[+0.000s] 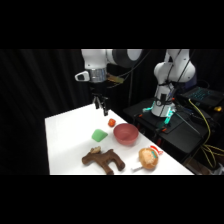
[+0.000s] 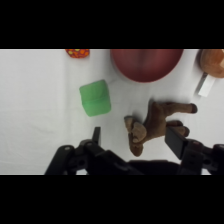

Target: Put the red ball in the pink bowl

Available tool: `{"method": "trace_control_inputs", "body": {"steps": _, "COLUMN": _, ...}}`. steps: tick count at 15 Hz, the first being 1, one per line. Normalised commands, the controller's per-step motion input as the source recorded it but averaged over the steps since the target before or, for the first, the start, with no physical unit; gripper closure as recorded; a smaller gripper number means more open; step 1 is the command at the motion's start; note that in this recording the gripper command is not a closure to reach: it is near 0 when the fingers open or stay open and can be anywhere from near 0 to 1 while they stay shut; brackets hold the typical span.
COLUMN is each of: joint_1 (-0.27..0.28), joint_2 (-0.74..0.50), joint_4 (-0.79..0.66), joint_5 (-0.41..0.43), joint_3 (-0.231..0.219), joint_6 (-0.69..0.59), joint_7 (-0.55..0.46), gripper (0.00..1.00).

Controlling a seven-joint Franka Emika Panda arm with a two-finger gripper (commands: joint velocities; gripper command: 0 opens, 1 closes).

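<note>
The red ball (image 1: 111, 122) lies on the white surface (image 1: 65, 145), just beside the far left rim of the pink bowl (image 1: 125, 133) and apart from it by a thin strip of white. In the wrist view the red ball (image 2: 78, 52) shows only as a small red-orange patch cut by the picture's upper edge, with the pink bowl (image 2: 146, 64) to its right, also cut at the top.

A green block (image 1: 99, 134) sits on the surface close to the ball and to the bowl's near left side; in the wrist view the green block (image 2: 95, 98) lies below the ball and left of the bowl. A brown plush animal (image 1: 104, 159) lies on its side nearer the camera, in front of the block and the bowl. In the wrist view the brown plush animal (image 2: 157, 123) lies below the bowl, partly between the two fingers. A tan-orange round toy (image 1: 148, 157) with red and white parts rests to the right of the plush animal, near the surface's right edge; the wrist view catches only a piece of the tan-orange round toy (image 2: 214, 60) at the right edge.

The gripper (image 1: 102, 107) hangs above the surface's far part, up and left of the ball, touching nothing. Seen from the wrist, the gripper (image 2: 134, 139) has its fingers spread wide apart and holds nothing.
</note>
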Motion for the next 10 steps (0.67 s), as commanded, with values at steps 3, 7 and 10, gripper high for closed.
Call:
{"method": "trace_control_inputs", "body": {"steps": 3, "joint_1": -0.017, "joint_2": -0.05, "joint_4": -0.02, "joint_5": -0.011, "joint_3": 0.014, "joint_6": 0.01, "joint_7": 0.02, "gripper": 0.0}}
{"method": "trace_control_inputs", "body": {"steps": 7, "joint_1": -0.066, "joint_2": -0.24, "joint_4": -0.2, "joint_5": -0.021, "joint_3": -0.034, "joint_6": 0.13, "joint_7": -0.02, "gripper": 0.0}}
{"method": "trace_control_inputs", "body": {"steps": 10, "joint_1": -0.126, "joint_2": -0.39, "joint_4": -0.39, "joint_5": 0.036, "joint_3": -0.093, "joint_6": 0.23, "joint_7": -0.12, "gripper": 0.0}}
